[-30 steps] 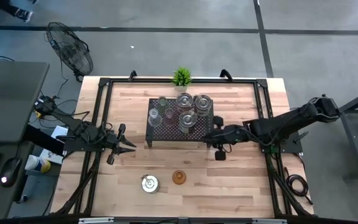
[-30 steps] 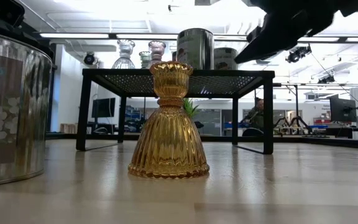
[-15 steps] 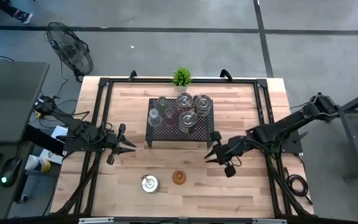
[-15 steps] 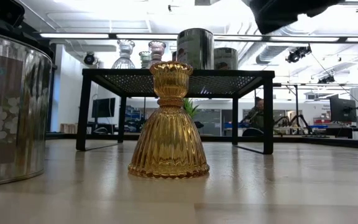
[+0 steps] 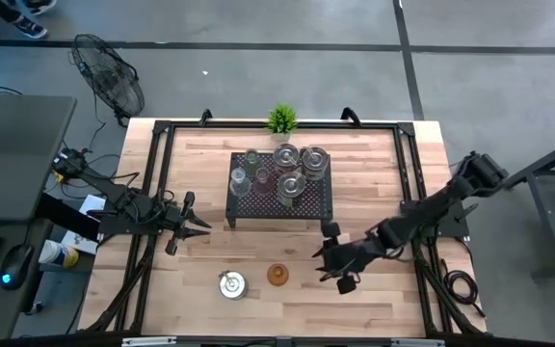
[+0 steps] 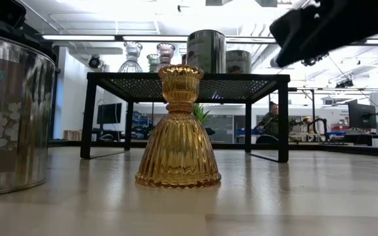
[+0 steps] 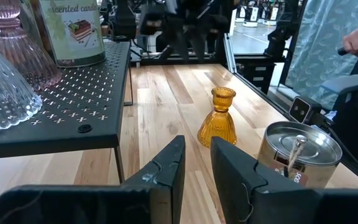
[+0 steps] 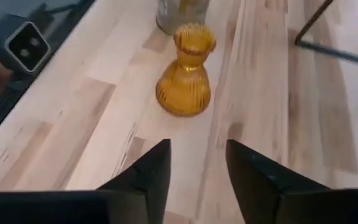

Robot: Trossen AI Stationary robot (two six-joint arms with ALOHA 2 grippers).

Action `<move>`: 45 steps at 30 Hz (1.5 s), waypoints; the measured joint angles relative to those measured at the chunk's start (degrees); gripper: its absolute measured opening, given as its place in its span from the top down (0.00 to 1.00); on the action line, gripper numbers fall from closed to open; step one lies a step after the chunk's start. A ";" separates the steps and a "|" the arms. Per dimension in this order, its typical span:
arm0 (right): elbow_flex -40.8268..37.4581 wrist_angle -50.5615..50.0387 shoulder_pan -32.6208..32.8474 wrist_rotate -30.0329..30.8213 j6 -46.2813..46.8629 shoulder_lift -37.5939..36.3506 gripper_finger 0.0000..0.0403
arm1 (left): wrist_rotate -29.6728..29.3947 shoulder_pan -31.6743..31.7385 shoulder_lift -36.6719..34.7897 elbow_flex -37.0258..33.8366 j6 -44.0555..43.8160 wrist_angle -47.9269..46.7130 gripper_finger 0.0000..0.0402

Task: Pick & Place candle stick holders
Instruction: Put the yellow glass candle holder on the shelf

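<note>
Right gripper hovers over the near half of the table, just right of the amber candle stick holder, fingers apart with nothing between them. In the right wrist view the amber holder sits ahead of the open fingers, not yet framed by them.

Risks, as judgement:
- Holder has a narrow neck over a flared bell base. A grab high on the cup rim could tip it; ribbed glass may slip in the pads.
- A silver tin candle stands just left of the amber holder. A finger swinging wide could knock it.
- If the holder is headed for the black perforated rack, the top is already crowded with holders and tins. Setting down between them could clip a neighbour or send glass off the edge.

Amber holder: translucent golden glass, vertical ribs, small cup on top, pinched waist, wide skirt base with scalloped foot. Upright on the wood in the low view, nearer than the rack. Looks rigid, smooth, breakable.

Left gripper waits at the left of the table beside the rack; fingers stand a little apart, holding nothing.

Green potted plant at the far edge, not involved.
</note>
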 joint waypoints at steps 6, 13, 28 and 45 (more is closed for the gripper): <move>-0.01 6.32 1.72 3.18 2.90 8.78 0.56 | 0.00 0.00 0.00 0.00 0.00 -0.01 0.82; -0.05 17.08 1.52 7.08 3.16 17.09 0.56 | 0.00 0.00 0.00 0.00 0.00 -0.01 0.82; -0.06 31.47 -0.95 5.65 2.98 23.95 0.55 | 0.00 0.00 0.00 0.00 0.00 0.01 0.82; -0.04 35.60 -2.01 1.03 4.47 23.96 0.53 | 0.00 -0.02 0.00 0.00 0.00 0.00 0.82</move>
